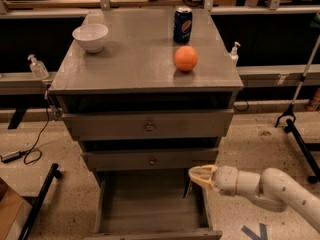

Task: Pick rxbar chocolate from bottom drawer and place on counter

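The bottom drawer is pulled open under two shut upper drawers, and its grey floor shows nothing on it. My gripper hovers over the drawer's right rear corner, pointing left, on a pale arm coming in from the lower right. A thin dark shape hangs from the gripper's fingers, held by them. I cannot tell whether it is the rxbar chocolate. The counter is the cabinet's grey top.
On the counter stand a white bowl at the left, a blue soda can at the back and an orange near the right. Sanitiser bottles hang at both sides. A black stand is at the right.
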